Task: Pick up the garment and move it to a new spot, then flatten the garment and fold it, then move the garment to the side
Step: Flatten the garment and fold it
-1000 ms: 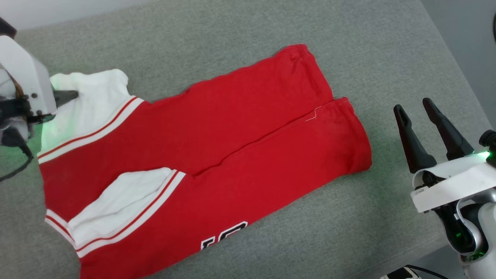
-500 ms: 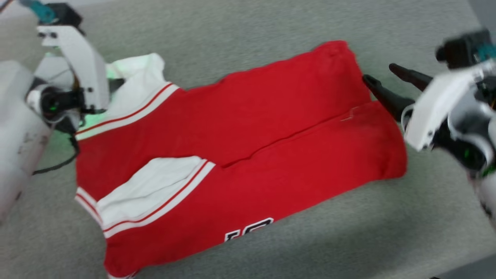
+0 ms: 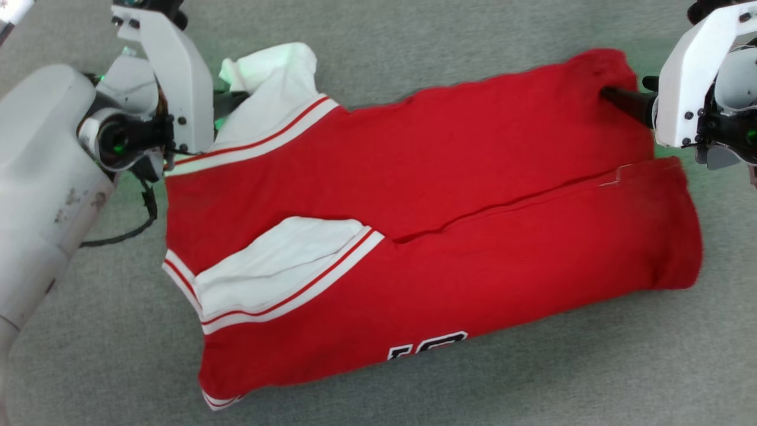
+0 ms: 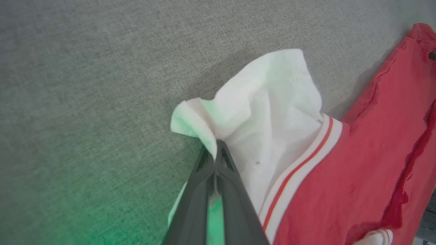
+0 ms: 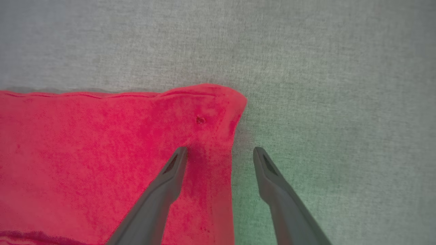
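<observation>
The right gripper [image 5: 220,151] has swung in from well off the cloth to the jersey's far right corner, and the left gripper [image 4: 216,149] has snapped shut since a second ago. The head camera has shifted too.

The grey fabric surface [image 3: 414,35] spreads under everything. On it lies the red jersey [image 3: 449,195], folded lengthwise and slanting across the head view, with black white-outlined lettering [image 3: 429,345] peeking out at its near edge.

The pale left forearm [image 3: 41,177] comes in from the left, and its white wrist bracket [image 3: 177,77] leaves only a dark fingertip showing in the head view. The left wrist view settles it: both fingers are pinched together on the bunched upper white sleeve [image 4: 269,112].

The other white sleeve [image 3: 278,266] lies flat on the red.

At the far right corner, the right fingers stand spread. One is over the red cloth and one over the grey, straddling the edge.

A black cable [image 3: 136,228] loops beside the left wrist.
</observation>
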Robot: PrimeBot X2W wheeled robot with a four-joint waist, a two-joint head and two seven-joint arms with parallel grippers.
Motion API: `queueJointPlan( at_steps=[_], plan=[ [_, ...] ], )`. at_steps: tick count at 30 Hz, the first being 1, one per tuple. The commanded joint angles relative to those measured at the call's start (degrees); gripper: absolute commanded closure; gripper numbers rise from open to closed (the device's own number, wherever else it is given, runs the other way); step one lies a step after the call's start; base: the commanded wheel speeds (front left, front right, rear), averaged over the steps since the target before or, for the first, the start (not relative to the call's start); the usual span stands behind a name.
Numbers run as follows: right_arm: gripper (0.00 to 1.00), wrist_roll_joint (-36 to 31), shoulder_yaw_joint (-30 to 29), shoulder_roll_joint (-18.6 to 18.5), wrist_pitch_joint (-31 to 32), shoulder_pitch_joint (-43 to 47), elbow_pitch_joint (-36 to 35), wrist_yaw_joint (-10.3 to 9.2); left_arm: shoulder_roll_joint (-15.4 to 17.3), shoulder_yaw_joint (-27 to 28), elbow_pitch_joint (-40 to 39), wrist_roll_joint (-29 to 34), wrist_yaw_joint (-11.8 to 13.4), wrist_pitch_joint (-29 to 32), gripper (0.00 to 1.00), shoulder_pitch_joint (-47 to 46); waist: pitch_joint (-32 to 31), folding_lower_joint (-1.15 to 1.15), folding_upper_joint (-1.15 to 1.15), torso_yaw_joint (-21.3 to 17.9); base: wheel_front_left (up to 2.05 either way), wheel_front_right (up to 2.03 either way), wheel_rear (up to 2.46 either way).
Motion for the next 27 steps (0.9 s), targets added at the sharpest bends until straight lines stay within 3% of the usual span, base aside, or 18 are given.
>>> queueJointPlan(
  at_steps=[1,7,8,10,11,17,27],
  plan=[
    [0.00,-0.5,0.8,0.7,-0.1,-1.5,1.8,-0.09,0.2,-1.0,0.0,-0.2,0.2,0.2,1.00,0.7,1.3,0.00,0.00,1.2,0.00,0.00,0.00],
    [0.00,0.2,3.6,2.2,-0.7,-4.1,6.5,-0.09,-0.4,-2.0,-1.8,-0.3,0.2,-0.8,1.00,0.0,2.6,0.00,0.00,1.9,0.00,0.00,0.00],
    [0.40,0.5,3.8,2.4,-0.4,-4.4,7.3,-0.09,-0.6,-2.1,-2.0,-0.4,0.2,-0.9,1.00,-0.1,2.7,0.00,0.00,1.9,0.00,0.00,0.00],
    [0.84,1.3,4.0,2.7,-1.3,-5.1,8.1,-0.09,-0.9,-2.3,-2.5,-0.6,0.2,-1.5,1.00,-0.3,2.9,0.00,0.00,2.1,0.00,0.00,0.00],
    [1.00,1.5,3.9,2.6,-2.3,-5.5,8.5,-0.09,-1.1,-2.2,-2.8,-0.8,0.2,-2.2,1.00,-0.3,2.9,0.00,0.00,2.2,0.00,0.00,0.00],
    [1.00,3.5,4.7,0.6,-8.9,-4.6,8.1,-0.09,-1.2,-0.9,-6.3,-2.6,0.1,-7.7,1.00,0.6,0.4,0.00,0.00,3.6,0.00,0.00,0.00],
    [1.00,8.4,9.1,-6.2,-15.0,2.8,0.1,-0.09,3.6,0.9,-21.4,-5.2,0.1,-19.2,1.00,5.9,-6.3,0.00,0.00,6.4,0.00,0.00,0.00]
  ],
)
